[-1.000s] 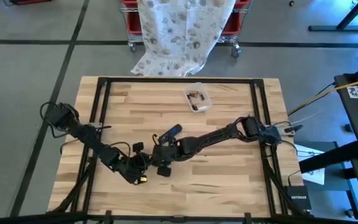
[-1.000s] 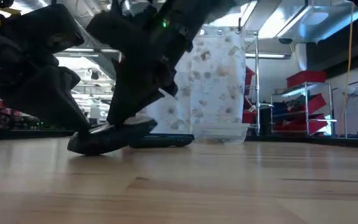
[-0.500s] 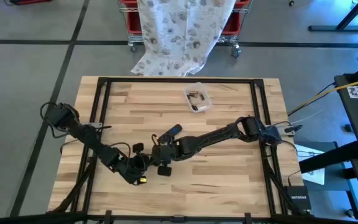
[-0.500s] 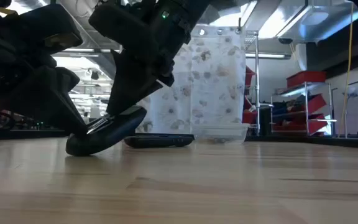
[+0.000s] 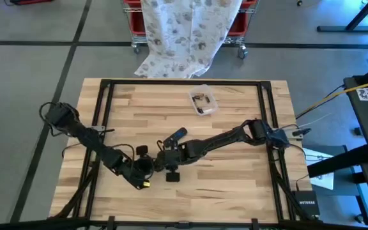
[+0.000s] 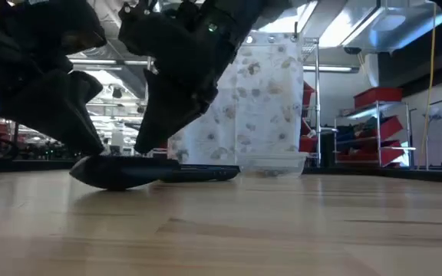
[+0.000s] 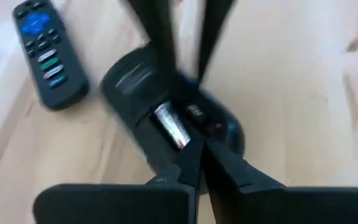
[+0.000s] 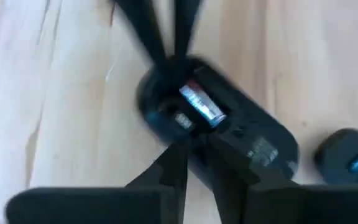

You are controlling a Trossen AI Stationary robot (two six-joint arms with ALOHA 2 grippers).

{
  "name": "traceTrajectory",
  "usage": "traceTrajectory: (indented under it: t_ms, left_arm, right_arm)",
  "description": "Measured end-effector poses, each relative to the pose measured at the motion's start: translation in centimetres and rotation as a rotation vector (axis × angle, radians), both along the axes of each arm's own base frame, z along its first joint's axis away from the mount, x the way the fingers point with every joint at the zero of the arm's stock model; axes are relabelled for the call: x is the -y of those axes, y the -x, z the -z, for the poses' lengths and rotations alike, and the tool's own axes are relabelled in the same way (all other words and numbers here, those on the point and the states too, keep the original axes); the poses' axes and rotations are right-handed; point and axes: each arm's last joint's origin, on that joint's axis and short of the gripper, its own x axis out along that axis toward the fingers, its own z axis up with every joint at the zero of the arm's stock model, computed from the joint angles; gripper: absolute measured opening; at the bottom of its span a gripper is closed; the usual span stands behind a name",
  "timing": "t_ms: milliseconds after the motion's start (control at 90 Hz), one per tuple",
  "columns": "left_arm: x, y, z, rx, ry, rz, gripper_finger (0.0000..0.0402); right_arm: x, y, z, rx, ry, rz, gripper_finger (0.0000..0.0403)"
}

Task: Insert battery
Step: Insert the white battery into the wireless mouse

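A black remote [image 7: 166, 118] lies back up on the table, its battery compartment open with a silver battery [image 7: 169, 124] inside. In the low view the remote [image 6: 117, 170] rests flat on the wood. My two grippers meet over it from opposite sides at the table's middle. My left gripper [image 7: 201, 158] is shut at one end of the compartment. My right gripper [image 8: 201, 149] stands at the other end, fingertips a narrow gap apart. In the high view both arms hide the remote. My left gripper presses its shut fingertips [image 7: 191, 163] on the remote's back beside the battery's end [image 7: 185, 144], slanting down from the table's left. The remote lies flat under them. My right gripper has its fingers [image 8: 180, 155] on the remote at the compartment's rim [image 8: 188, 134], slanting down from the table's right. Blur hides whether they pinch the rim or only rest on it.
A second remote with blue buttons [image 5: 178, 134] lies just beyond the grippers, toward the far edge. A clear plastic tub [image 5: 203, 101] with small dark items stands near the far edge. Bare wood lies toward the near edge and the right.
The black remote stood tilted, its end under my right gripper raised off the table and the other end on the wood. It has come down and lies flat. Both grippers have stayed over it.
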Motion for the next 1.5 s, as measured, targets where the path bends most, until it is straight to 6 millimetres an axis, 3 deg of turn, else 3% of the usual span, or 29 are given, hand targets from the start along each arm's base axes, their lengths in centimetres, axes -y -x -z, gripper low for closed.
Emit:
traceTrajectory:
  t_ms: [267, 411, 722, 1056, 1300, 1500]
  left_arm:
    - [-0.2, 0.2, -0.3, -0.004, -0.007, -0.011, 0.0000]
    - [-0.2, 0.2, -0.3, 0.000, -0.005, -0.018, 0.0000]
    - [-0.9, 0.5, 0.3, -0.014, -0.022, -0.039, 0.0000]
    - [-1.1, 0.8, 0.6, -0.039, -0.039, -0.028, 0.0000]
    - [-1.1, 0.8, 0.7, -0.044, -0.044, -0.029, 0.0000]
    - [-1.1, 0.8, 0.6, -0.043, -0.049, -0.028, 0.0000]
  right_arm:
    - [-0.9, -0.1, -0.2, 0.051, 0.070, -0.047, 0.0115]
    - [-0.8, -0.3, 1.0, 0.034, 0.105, -0.014, 0.0121]
    - [-0.9, -0.8, 2.0, 0.054, 0.121, 0.013, 0.0122]
    - [-1.1, -1.0, -0.7, 0.070, 0.076, -0.027, 0.0122]
    - [1.1, -1.7, -0.4, 0.069, 0.086, 0.050, 0.0121]
    - [2.2, -2.2, 0.9, 0.053, 0.076, 0.070, 0.0070]
